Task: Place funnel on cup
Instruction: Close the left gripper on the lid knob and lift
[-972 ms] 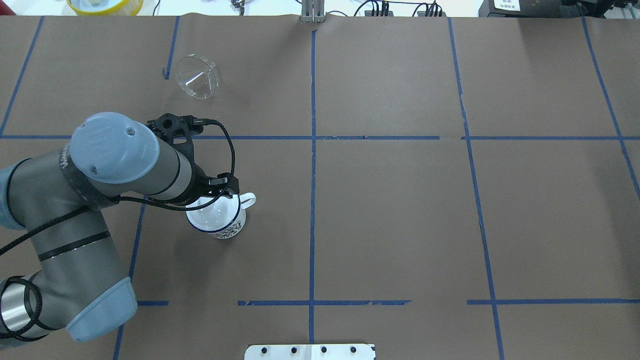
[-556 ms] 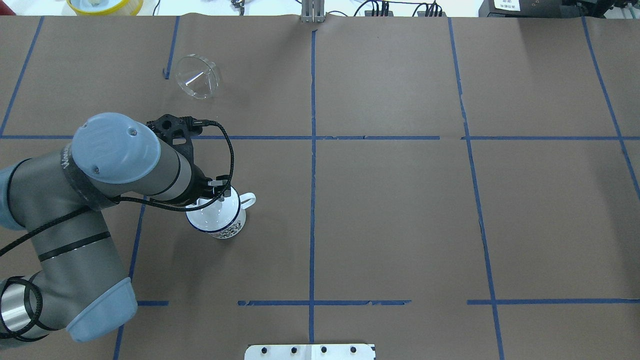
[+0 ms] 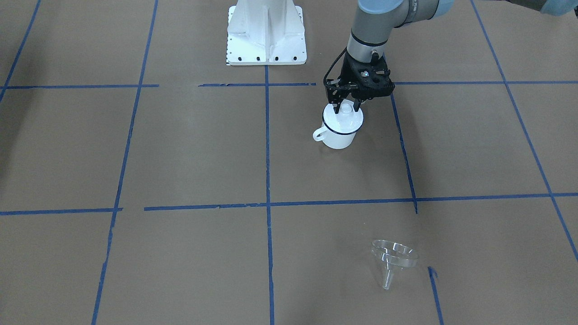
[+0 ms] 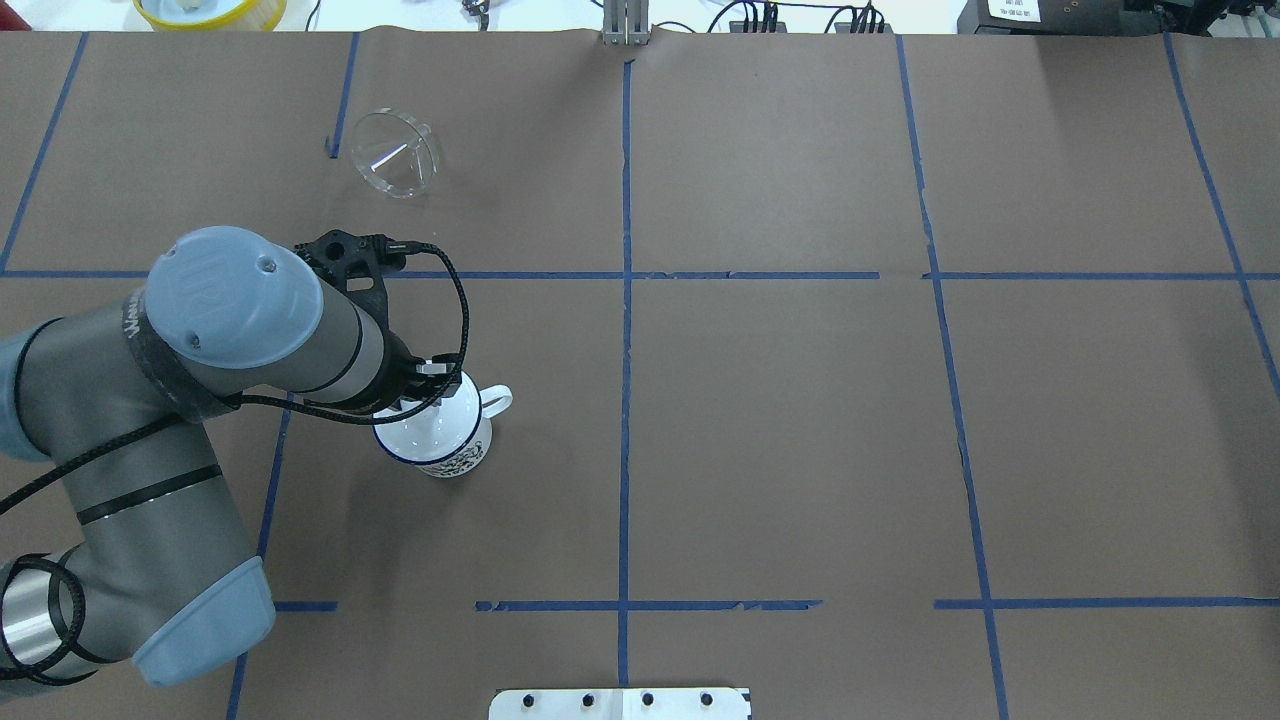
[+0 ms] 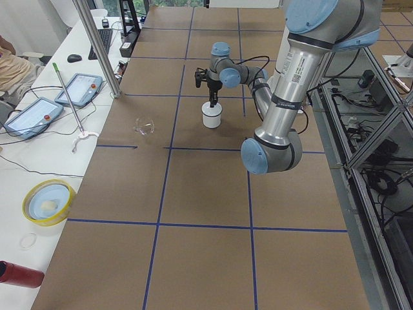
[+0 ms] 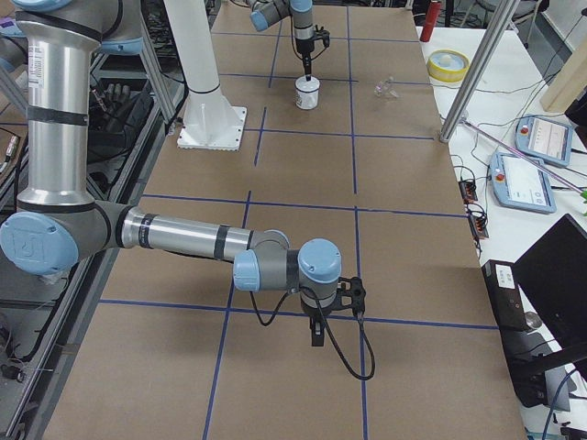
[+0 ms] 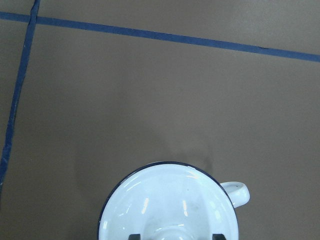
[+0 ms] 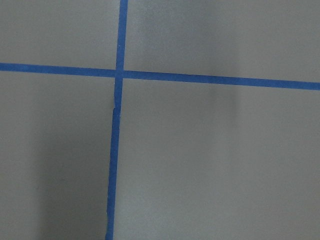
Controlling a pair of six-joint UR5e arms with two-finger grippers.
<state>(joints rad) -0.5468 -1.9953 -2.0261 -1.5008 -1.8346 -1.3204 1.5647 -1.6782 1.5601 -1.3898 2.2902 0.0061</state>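
The step in hand, as I judged it, was clearing the cup, not yet the funnel. My left gripper (image 3: 347, 107) hung straight down over the white enamel mug with the dark blue rim (image 3: 337, 134), just right of centre in the upper part of the front-facing view. The small round white knobbed lid (image 3: 345, 118) sat on the mug's mouth. My fingers stood spread, one on either side of the knob. The wrist view showed a sliver of lid between each pad and the knob, so I gripped nothing.

Next I would need to close on the knob, lift straight up so the mug did not tip, and set the lid aside.

The small clear plastic funnel (image 3: 392, 258) lay well apart, low and right of centre in that frame, beside a short blue tape mark (image 3: 432, 273). It lay tipped on its side. Its long axis ran roughly up and down the frame, with the stem toward the bottom edge and the wide mouth toward the mug.

My right gripper (image 6: 316, 332) hung over bare paper, and I could not tell its state.
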